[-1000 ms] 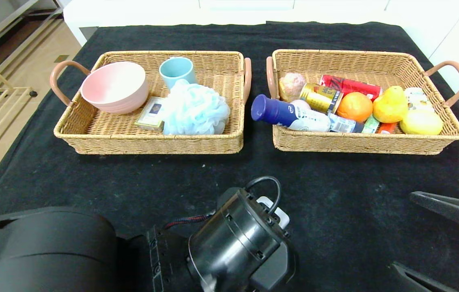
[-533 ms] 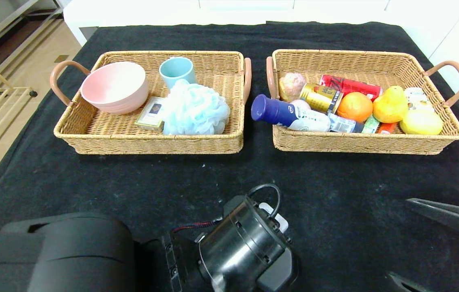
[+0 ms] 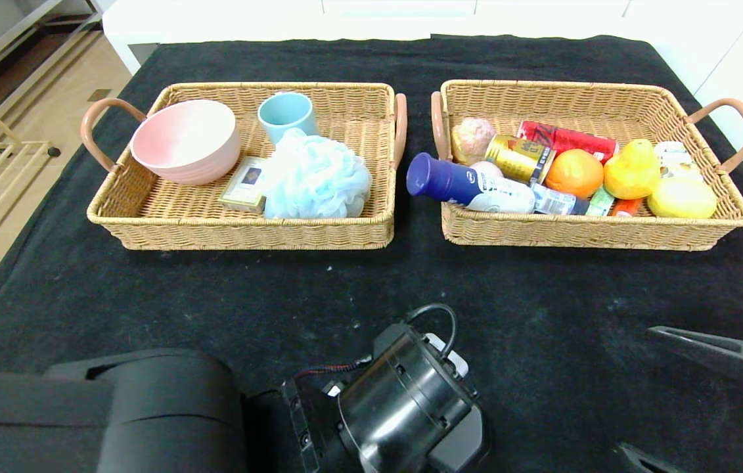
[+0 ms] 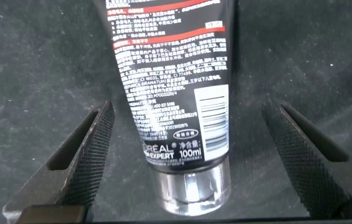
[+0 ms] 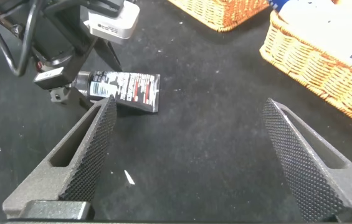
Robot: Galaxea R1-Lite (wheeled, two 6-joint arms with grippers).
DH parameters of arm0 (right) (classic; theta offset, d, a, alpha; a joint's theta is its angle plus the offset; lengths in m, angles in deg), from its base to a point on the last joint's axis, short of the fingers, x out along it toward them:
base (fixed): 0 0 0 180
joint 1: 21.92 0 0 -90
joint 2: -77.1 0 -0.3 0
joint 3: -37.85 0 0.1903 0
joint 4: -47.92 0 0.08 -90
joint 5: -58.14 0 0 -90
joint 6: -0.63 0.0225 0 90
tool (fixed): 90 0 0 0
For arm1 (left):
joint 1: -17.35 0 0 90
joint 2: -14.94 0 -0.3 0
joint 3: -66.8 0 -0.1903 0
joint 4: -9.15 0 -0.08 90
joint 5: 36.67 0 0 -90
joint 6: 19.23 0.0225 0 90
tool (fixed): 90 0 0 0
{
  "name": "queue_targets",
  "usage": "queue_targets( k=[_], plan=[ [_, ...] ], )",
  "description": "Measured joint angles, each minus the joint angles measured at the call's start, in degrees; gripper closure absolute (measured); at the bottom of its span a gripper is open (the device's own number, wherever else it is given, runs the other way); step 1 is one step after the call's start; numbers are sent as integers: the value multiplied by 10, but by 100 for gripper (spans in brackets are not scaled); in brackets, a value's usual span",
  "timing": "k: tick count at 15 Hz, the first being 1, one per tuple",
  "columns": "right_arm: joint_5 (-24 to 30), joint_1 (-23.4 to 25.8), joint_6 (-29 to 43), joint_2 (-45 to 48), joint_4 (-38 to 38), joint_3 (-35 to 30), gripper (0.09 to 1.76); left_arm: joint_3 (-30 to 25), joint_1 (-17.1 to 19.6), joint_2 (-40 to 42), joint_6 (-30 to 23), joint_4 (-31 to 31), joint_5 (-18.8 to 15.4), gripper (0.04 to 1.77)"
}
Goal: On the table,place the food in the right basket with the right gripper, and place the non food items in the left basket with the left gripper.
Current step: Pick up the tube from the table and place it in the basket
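1. The left gripper (image 4: 188, 155) has its fingers (image 4: 85, 158) spread wide and holds nothing; the black squeeze tube (image 4: 176, 93) lies flat on the table (image 3: 213, 289) between them, its silver cap toward the wrist camera, and neither pad touches it.
2. In the right wrist view the left gripper (image 5: 79, 93) stands over the tube (image 5: 126, 90), its tips at the cap end. In the head view the left arm hides the tube, low at about 6 o'clock.
3. The right gripper (image 5: 188, 155) is also fully open and empty, hanging above bare cloth at about 4 o'clock in the head view, where its upper finger (image 3: 713, 345) shows near the edge.
4. The left basket (image 3: 148, 210) sits at 11 o'clock and holds the pink bowl (image 3: 186, 140), a light blue cup (image 3: 287, 113), the small card box (image 3: 245, 182) and a pale blue bath pouf (image 3: 315, 176).
5. The right basket (image 3: 581, 230) sits at 2 o'clock, just beside its twin. Inside are the orange (image 3: 573, 173), the yellow pear-shaped fruit (image 3: 632, 169), cans and other packets. The white bottle (image 3: 470, 185) lies with its dark blue cap over the basket's left rim.
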Motion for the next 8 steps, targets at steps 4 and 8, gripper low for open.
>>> queue_targets(
  k=[4, 8],
  plan=[
    [-1, 1, 1, -7, 0, 0, 14, 2, 0, -6, -2, -1, 1, 15],
    [-2, 1, 2, -13, 0, -1, 14, 1, 0, -9, -3, -2, 5, 78]
  ],
)
